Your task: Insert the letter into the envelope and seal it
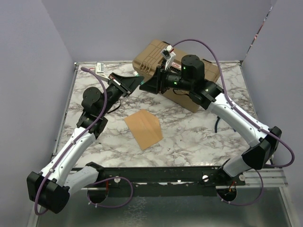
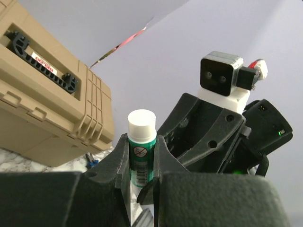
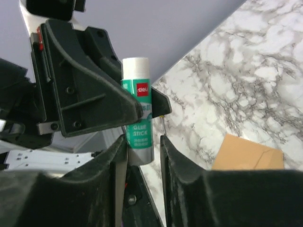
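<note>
My left gripper (image 2: 141, 139) is shut on a green glue stick (image 2: 142, 146) with a white cap, held upright above the back of the table. The right gripper (image 3: 143, 139) faces it, jaws open around the stick's grey bottom end (image 3: 140, 153), with a gap showing on the right side. In the top view both grippers, left (image 1: 134, 82) and right (image 1: 147, 85), meet in front of the case. The orange-brown envelope (image 1: 143, 128) lies flat mid-table, well below both; one corner of the envelope (image 3: 248, 153) shows in the right wrist view. The letter is not in view.
A tan hard case (image 1: 177, 71) stands at the back of the marble table (image 1: 199, 132), right behind the grippers, also seen as the case (image 2: 42, 94) in the left wrist view. The small white item (image 1: 100, 67) at the back left is the left gripper's camera. Purple walls enclose the table.
</note>
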